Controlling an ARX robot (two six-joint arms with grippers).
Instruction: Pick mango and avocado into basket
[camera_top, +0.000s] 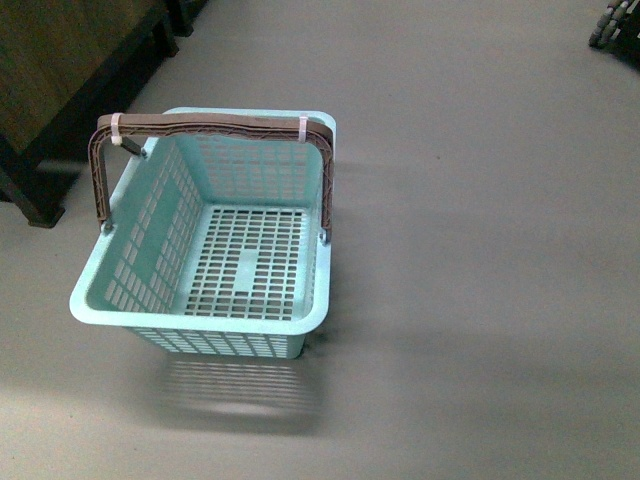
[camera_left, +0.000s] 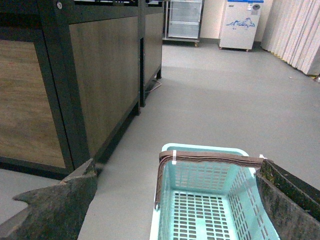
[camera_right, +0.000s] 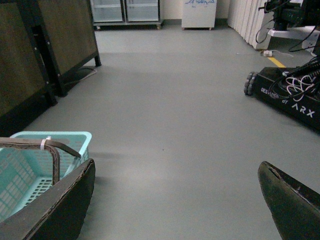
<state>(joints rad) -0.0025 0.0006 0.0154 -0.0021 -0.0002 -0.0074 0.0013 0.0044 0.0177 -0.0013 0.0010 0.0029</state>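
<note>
**Left hand (camera_left: 177, 164) and right hand (camera_right: 177, 164) both spread wide; basket (camera_top: 200, 318) empty**

Front view: you will see neither arm here. The turquoise basket sits left of centre in the frame, its mouth open to the camera. Its brown handle (camera_top: 210, 125) is swung back over the far rim, which I judge keeps the opening clear for a drop from above. The slotted bottom is bare, with no mango and no avocado in it. A latticed shadow falls on the floor (camera_top: 480, 250) in front of the basket, so I cannot tell you whether it rests there or hangs above. A wood-panelled stand (camera_top: 60, 60) fills the upper left corner, and a wheel (camera_top: 610, 25) of another machine shows in the upper right.

Left wrist view: the two worn, dark fingers (camera_left: 55, 205) stand well apart with nothing gripped. The basket shows between them, handle across its far rim, so this hand seems parked over the drop spot. The stand runs alongside, but its top is out of view.

Right wrist view: this hand is released too, with only bare floor between its fingers (camera_right: 290, 200). One corner of the basket shows just beside one finger. A black wheeled base (camera_right: 290, 95) marked ARX stands well apart.

No view shows the mango or the avocado. You must find them first, and the stand's unseen top is my guess.
</note>
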